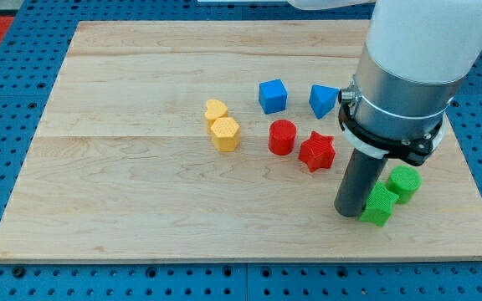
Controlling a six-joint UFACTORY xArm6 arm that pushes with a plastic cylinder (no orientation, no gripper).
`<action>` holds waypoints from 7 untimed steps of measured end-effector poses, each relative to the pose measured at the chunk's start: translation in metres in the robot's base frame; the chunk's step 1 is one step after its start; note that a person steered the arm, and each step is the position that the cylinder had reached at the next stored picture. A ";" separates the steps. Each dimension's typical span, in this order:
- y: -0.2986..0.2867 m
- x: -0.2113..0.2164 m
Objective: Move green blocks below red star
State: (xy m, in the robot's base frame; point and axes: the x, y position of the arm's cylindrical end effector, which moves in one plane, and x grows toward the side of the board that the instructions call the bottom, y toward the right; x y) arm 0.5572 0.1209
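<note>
The red star (317,151) lies right of centre on the wooden board (141,192). Two green blocks sit at the view's lower right of it: a green star-like block (381,205) and a green cylinder (405,182), touching each other. My tip (351,211) rests on the board just left of the green star-like block, touching or nearly touching it, below and to the right of the red star.
A red cylinder (282,137) stands left of the red star. A blue cube (273,96) and a blue triangular block (323,100) lie above them. Two yellow blocks (216,111) (225,134) sit further left. The board's right edge is close to the green blocks.
</note>
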 end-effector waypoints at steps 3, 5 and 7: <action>0.094 0.053; 0.175 0.042; 0.220 -0.012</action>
State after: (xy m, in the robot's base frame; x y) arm 0.5451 0.3412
